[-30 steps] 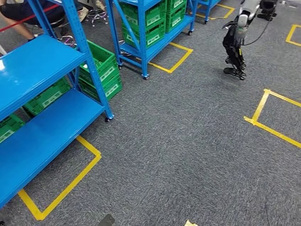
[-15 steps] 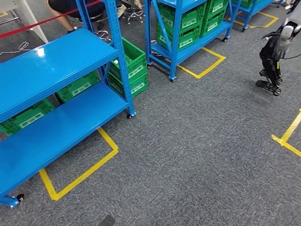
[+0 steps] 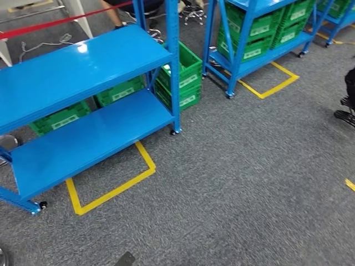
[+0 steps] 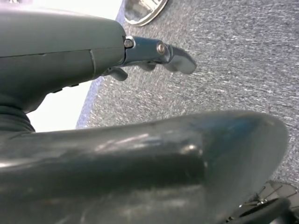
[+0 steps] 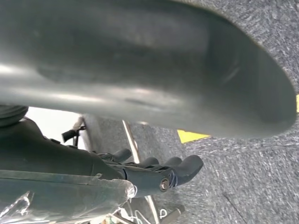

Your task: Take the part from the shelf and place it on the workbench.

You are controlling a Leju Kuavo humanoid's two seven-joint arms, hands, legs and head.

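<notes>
You are looking down at a grey carpet floor (image 3: 234, 183) with a blue shelf (image 3: 84, 72) standing at the left of the head view, its two flat boards lying bare where they are showing. Green crates (image 3: 179, 77) are sitting on the floor just behind that shelf, and more green crates (image 3: 262, 33) are resting on the lower boards of a second blue shelf (image 3: 234, 50) further back. Yellow tape (image 3: 113, 188) is marking a rectangle on the carpet under the near shelf's corner, and a red strap (image 3: 62, 21) is running across the far left. The part you are after is not something you can pick out in these pictures, so you cannot tell where it is lying. In the left wrist view the left robot hand (image 4: 148, 107) is hanging over the carpet with its thumb and dark fingers (image 4: 166, 51) stretched out apart, holding nothing. In the right wrist view the right robot hand (image 5: 151, 135) is likewise hanging with its fingers (image 5: 176, 170) extended away from the thumb and nothing between them.
</notes>
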